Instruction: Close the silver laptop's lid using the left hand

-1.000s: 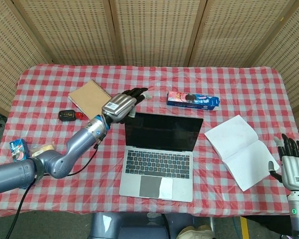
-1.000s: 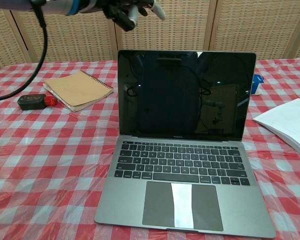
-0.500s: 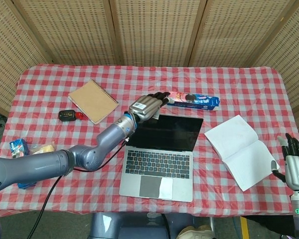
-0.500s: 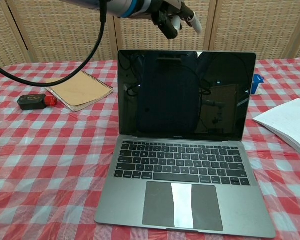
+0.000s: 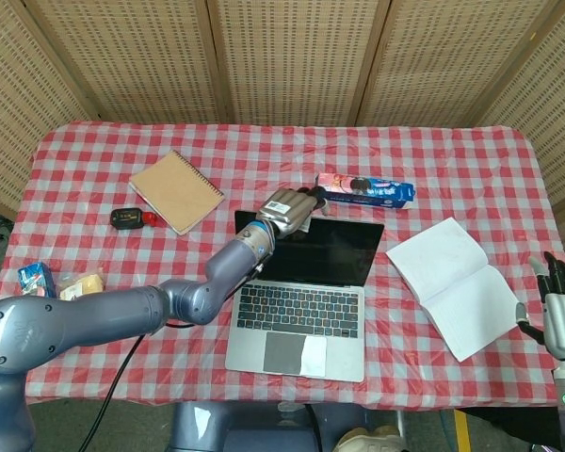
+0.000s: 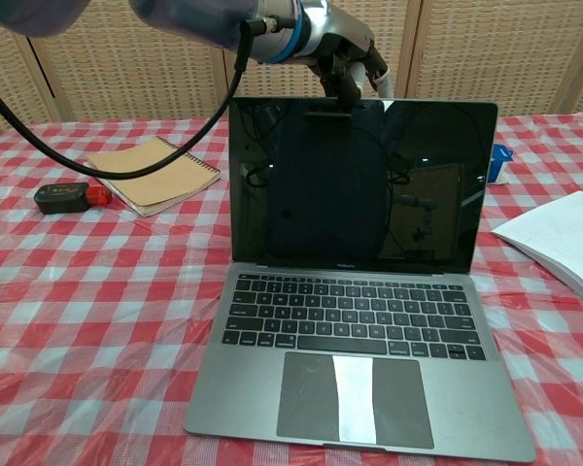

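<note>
The silver laptop (image 5: pixel 301 311) (image 6: pixel 355 320) stands open mid-table, its dark screen (image 6: pixel 360 184) upright and facing me. My left hand (image 5: pixel 287 209) (image 6: pixel 345 60) hovers at the lid's top edge, left of its middle. Its fingers (image 6: pixel 352 89) hang down over the edge toward the lid's back and seem to touch the rim. It holds nothing. My right hand (image 5: pixel 563 315) waits at the table's near right corner, fingers spread, far from the laptop and not seen in the chest view.
A brown spiral notebook (image 5: pixel 177 190) (image 6: pixel 155 173) and a black device (image 5: pixel 127 218) (image 6: pixel 66 197) lie left of the laptop. A blue snack box (image 5: pixel 365 190) sits behind it. An open white booklet (image 5: pixel 457 282) (image 6: pixel 564 238) lies to the right. Small packets (image 5: pixel 36 280) rest at the left edge.
My left hand has moved right from beside the notebook to the lid's top edge and lowered, its fingers now dipping over the rim. The lid has not visibly tilted. The right hand stays put.
</note>
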Controlling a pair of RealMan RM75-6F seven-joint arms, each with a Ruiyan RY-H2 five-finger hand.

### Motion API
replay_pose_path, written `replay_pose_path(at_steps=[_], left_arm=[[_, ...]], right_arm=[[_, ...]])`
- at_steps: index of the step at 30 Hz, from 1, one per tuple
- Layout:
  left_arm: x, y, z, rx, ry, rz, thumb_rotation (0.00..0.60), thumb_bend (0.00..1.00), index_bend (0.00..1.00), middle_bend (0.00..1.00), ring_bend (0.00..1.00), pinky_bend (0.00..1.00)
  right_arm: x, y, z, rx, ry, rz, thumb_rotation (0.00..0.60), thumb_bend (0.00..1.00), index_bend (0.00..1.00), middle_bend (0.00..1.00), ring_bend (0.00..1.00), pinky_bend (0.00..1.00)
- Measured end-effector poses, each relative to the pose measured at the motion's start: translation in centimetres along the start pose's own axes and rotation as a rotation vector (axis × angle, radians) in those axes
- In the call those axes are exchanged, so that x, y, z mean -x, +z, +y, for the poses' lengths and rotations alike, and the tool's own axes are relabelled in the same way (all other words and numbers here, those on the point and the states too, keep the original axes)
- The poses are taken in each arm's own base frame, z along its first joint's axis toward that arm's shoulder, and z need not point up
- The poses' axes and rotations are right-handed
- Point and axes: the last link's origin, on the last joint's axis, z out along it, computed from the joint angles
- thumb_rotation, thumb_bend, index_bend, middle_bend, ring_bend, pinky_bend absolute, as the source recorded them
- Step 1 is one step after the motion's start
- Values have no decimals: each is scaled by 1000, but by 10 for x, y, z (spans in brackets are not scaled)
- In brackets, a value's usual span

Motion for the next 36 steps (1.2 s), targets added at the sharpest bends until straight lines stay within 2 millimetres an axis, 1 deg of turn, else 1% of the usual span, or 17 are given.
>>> replay_pose_path(at_steps=[3, 7, 12, 18, 23, 28, 36], left_arm=[[-1, 1, 3, 2, -12, 10, 600, 1000, 423, 235, 262, 316], [-3, -1, 9, 23, -30, 21, 600, 1000, 465, 278, 295, 336], [-4, -9, 16, 62, -31, 26, 600, 1000, 522, 336, 344, 365], [-6, -23, 21, 102, -57, 14, 600, 1000, 539, 352, 359, 377], [-4, -35, 22, 125, -76, -10, 600, 1000, 542, 360, 364, 385], [2, -49, 23, 150, -88, -45, 600, 1000, 542, 360, 364, 385], [19, -76, 22, 185, -79, -92, 600, 1000, 542, 360, 365, 387]], right_arm=[[0, 0, 0, -1, -2, 0, 600, 656, 12, 0, 0, 0], [1, 0, -1, -2, -4, -3, 600, 655, 12, 0, 0, 0], [2, -1, -2, -4, -8, -7, 600, 656, 12, 0, 0, 0], [2, -2, -3, -9, -7, -5, 600, 656, 12, 0, 0, 0], [1, -3, -5, -16, -8, -4, 600, 656, 12, 0, 0, 0], [2, -4, -7, -21, -8, -5, 600, 656, 14, 0, 0, 0], [2, -6, -11, -35, -16, -4, 600, 664, 14, 0, 0, 0]])
